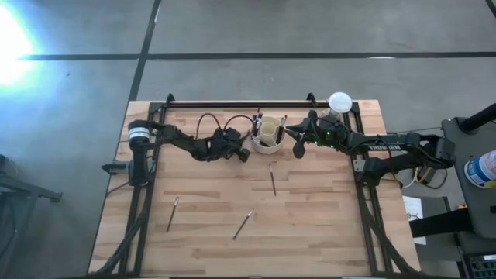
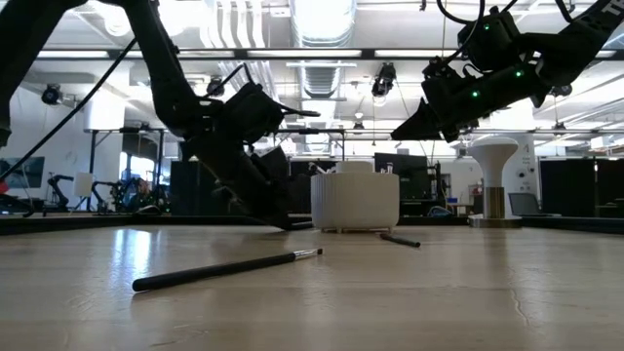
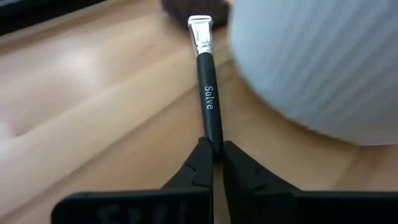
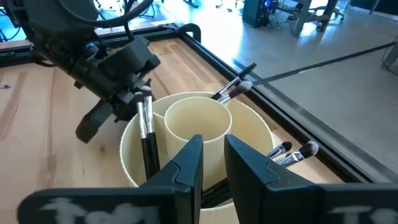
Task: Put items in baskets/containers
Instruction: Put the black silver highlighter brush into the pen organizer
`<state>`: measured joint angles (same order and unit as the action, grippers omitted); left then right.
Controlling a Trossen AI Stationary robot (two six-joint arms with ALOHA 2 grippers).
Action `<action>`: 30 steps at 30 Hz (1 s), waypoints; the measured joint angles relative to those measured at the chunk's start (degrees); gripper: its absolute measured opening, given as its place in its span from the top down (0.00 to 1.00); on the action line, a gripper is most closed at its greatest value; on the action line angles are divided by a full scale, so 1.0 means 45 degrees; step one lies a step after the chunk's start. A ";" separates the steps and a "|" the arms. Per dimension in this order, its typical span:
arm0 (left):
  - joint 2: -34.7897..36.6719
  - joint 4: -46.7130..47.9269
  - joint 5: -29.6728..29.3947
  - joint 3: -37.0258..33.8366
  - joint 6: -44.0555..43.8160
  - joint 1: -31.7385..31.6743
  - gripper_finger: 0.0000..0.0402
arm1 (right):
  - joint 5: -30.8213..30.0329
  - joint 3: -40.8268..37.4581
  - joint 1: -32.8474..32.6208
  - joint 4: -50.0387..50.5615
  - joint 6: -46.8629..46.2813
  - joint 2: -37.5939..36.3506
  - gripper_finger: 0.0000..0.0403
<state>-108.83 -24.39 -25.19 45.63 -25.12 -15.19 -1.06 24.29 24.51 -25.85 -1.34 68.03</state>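
Observation:
The cream ribbed cup (image 1: 267,136) stands at the table's far middle with several brushes (image 4: 233,90) in its outer ring. My left gripper (image 1: 242,153) is down at the table just left of the cup (image 2: 356,200), shut on a black brush (image 3: 208,99) with a silver ferrule. My right gripper (image 1: 298,146) hovers above the cup's right side (image 4: 199,124), narrowly open and empty. Three loose brushes lie flat on the wood: one (image 1: 273,182) in front of the cup, two (image 1: 172,213) (image 1: 242,223) nearer the front edge. My left gripper pinches the black handle (image 3: 213,144) between its two fingertips, at the end away from the bristles. The fingers slant down from the table's left and lie along the brush. The brush points on past the cup's left side, its ferrule (image 3: 200,34) low over the wood.
A white globe on a stand (image 1: 339,101) is at the far right corner. A black frame rail (image 1: 256,103) runs along the far edge behind the cup. The nearest loose brush also shows in the low view (image 2: 229,270). Bare wood lies in the front half.

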 joint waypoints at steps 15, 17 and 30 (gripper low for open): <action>0.3487 0.3104 0.0110 -0.2480 -0.1416 0.0014 0.99 | 0.0001 0.0000 -0.0005 0.0083 0.0010 -0.0005 0.85; 0.4291 0.3234 0.0441 -0.3219 -0.1997 0.0162 0.99 | 0.0000 0.0000 -0.0005 0.0083 0.0010 -0.0005 0.85; 0.4961 0.0787 0.1701 -0.2700 -0.1237 -0.0919 0.88 | 0.0000 0.0000 -0.0005 0.0002 0.0001 -0.0005 0.85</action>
<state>-86.50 -20.84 -17.54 33.48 -30.69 -19.32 -1.06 24.29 24.49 -25.84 -1.34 68.01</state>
